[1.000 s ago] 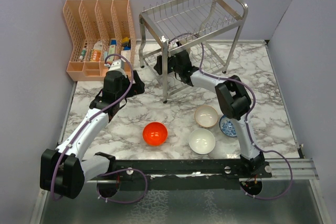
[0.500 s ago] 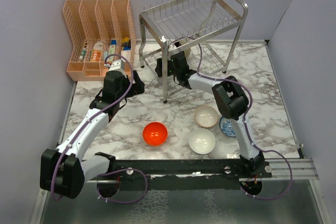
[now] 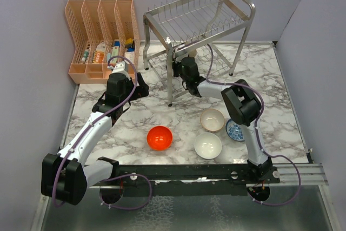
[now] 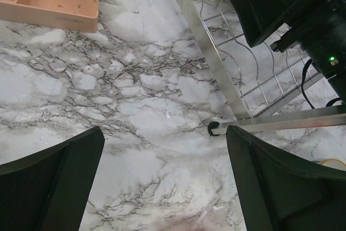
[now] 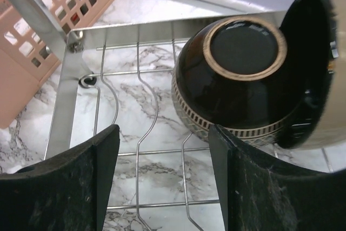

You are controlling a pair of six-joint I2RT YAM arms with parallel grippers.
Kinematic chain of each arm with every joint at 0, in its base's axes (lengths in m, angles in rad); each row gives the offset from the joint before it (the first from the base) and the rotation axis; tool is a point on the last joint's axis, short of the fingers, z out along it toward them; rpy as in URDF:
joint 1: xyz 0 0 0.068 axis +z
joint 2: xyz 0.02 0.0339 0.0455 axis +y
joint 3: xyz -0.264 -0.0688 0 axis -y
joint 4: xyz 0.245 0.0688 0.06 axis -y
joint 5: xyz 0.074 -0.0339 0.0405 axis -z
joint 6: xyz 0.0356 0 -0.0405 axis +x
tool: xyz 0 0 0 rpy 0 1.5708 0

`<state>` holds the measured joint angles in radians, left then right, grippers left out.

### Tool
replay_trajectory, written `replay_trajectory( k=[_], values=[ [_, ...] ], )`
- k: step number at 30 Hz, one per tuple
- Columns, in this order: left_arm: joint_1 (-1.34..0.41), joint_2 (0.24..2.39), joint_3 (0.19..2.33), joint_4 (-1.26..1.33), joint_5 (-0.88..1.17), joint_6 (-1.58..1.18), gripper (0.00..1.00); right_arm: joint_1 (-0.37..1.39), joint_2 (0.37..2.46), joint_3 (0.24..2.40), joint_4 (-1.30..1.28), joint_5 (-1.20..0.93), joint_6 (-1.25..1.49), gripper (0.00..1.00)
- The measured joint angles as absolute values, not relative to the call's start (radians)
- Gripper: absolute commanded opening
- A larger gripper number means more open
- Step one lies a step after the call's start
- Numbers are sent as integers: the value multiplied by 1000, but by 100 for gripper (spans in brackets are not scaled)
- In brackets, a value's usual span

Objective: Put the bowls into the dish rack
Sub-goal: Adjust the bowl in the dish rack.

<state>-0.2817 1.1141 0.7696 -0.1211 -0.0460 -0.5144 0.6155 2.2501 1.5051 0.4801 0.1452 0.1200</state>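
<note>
- Four bowls sit upright on the marble table [image 3: 108, 128], in front of the rack and outside it. The red-orange bowl [image 3: 159, 137] is near the middle. The beige-pink bowl [image 3: 212, 119] and the plain white bowl [image 3: 208, 145] are close together to its right. The blue-patterned bowl [image 3: 234, 130] lies just beside those two, partly hidden behind the right arm [image 3: 248, 128].
- Two bowls, the dark brown bowl [image 5: 238, 79] and a beige bowl with a black inside, are already in the dish rack [image 3: 200, 17]. The dark brown bowl lies tipped on its side on the wires of the lower tier, with its base ring turned toward the right wrist camera and a pale patterned band near its rim.
- The right gripper [image 5: 162, 187] reaches into that lower tier from the front, under the upper shelf. Its fingers are spread wide with nothing between them. The dark brown bowl lies just beyond the fingertips, nearest the right-hand finger; whether that finger touches it cannot be told.
- The left gripper [image 4: 162, 187] is held over bare marble to the left of the rack. Its fingers are also wide apart and hold nothing. The rubber foot [image 4: 213, 129] of a front rack leg shows just beyond them.
- The peach slotted organiser [image 3: 100, 31] stands at the back left of the table beside the rack, with small bottles in its compartments.
</note>
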Motion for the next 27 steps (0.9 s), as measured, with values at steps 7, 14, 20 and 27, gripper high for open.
replay_trajectory(
  k=[7,14,20,27],
  values=[
    [-281,1114,769,-121,-46,-514,99,606,2203,1456,570,167,112,67],
    [-281,1114,769,-121,-46,-514,99,598,2098,1394,567,116,161,67],
    [-282,1114,769,-121,-46,-517,99,599,2004,1327,537,63,164,74],
    [-281,1114,769,-120,-45,-518,99,603,1984,1283,516,103,52,84]
  ],
)
